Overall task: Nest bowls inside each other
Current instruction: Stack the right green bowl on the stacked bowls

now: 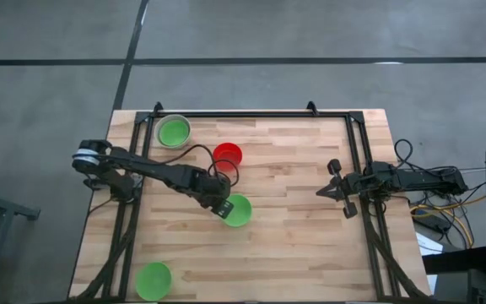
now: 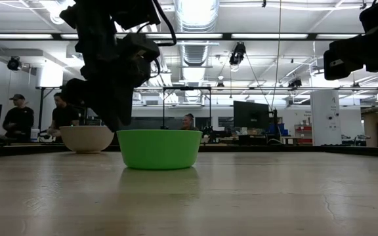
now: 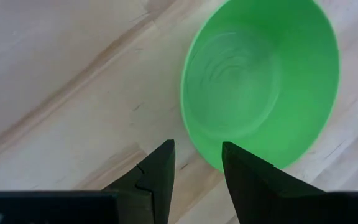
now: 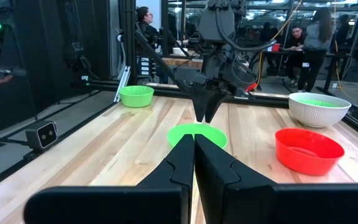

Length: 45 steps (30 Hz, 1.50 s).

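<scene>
From above, the left gripper point(image 1: 224, 208) reached over the middle of the wooden table point(image 1: 294, 245), hanging at the left rim of a green bowl point(image 1: 238, 210). A red bowl point(image 1: 227, 154) stood just beyond it, a grey-white bowl with green inside point(image 1: 174, 132) sat near the far left corner, and another green bowl point(image 1: 153, 279) lay at the near left edge. The right gripper point(image 1: 334, 190) waited near the right edge, away from every bowl. In the low view the middle green bowl point(image 2: 159, 149) stood upright on the table with the left arm's dark bulk above its rim, and the grey-white bowl point(image 2: 87, 138) sat farther back. People point(image 2: 18, 118) stood in the room behind. The left wrist view showed the left gripper's fingers point(image 3: 157, 177) spread apart, holding nothing, poised just over the green bowl's point(image 3: 260, 87) rim. In the right wrist view the right gripper's fingers point(image 4: 182, 163) were pressed together, empty, pointing at the green bowl point(image 4: 197, 134), with the red bowl point(image 4: 308, 150) beside it.
</scene>
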{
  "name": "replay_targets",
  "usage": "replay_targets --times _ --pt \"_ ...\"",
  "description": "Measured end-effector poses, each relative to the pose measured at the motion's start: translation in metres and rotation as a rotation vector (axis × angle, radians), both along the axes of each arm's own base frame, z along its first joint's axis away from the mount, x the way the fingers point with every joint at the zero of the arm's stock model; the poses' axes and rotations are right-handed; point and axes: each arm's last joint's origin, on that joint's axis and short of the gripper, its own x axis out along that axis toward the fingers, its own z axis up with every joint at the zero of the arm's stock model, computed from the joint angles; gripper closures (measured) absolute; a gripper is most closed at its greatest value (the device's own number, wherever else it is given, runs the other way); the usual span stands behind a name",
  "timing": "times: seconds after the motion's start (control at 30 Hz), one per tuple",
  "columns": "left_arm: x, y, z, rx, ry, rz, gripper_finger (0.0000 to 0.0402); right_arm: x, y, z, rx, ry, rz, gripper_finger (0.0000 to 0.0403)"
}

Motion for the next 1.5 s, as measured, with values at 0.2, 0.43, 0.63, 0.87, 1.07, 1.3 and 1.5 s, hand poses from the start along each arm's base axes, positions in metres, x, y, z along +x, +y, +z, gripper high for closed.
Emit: replay_targets --times 0.2,0.43,0.63,0.87,1.07,1.3,1.5 --pt "0.005 -0.001 -0.009 -0.016 0.011 -0.002 0.0264 0.000 0.000 0.000 0.000 0.000 0.000 0.0394" --pt "0.010 -0.002 -0.019 -0.039 0.030 -0.013 0.0264 0.000 0.000 0.000 0.000 0.001 0.000 0.0394" --pt "0.012 -0.003 -0.024 -0.040 0.046 -0.014 0.0264 0.000 0.000 0.000 0.000 0.001 0.000 0.0394" --pt "0.015 -0.004 -0.035 -0.072 0.077 -0.028 0.0270 0.000 0.000 0.000 0.000 0.001 0.000 0.0394" --pt "0.017 -0.005 -0.036 -0.079 0.066 -0.031 0.0298 0.000 0.000 0.000 0.000 0.001 0.000 0.0394" --pt "0.017 -0.005 -0.036 -0.078 0.067 -0.031 0.0360 0.000 0.000 0.000 0.000 0.001 0.000 0.0394" --pt "0.017 -0.004 -0.036 -0.075 0.068 -0.031 0.0393 0.000 0.000 0.000 0.000 0.001 0.000 0.0394"
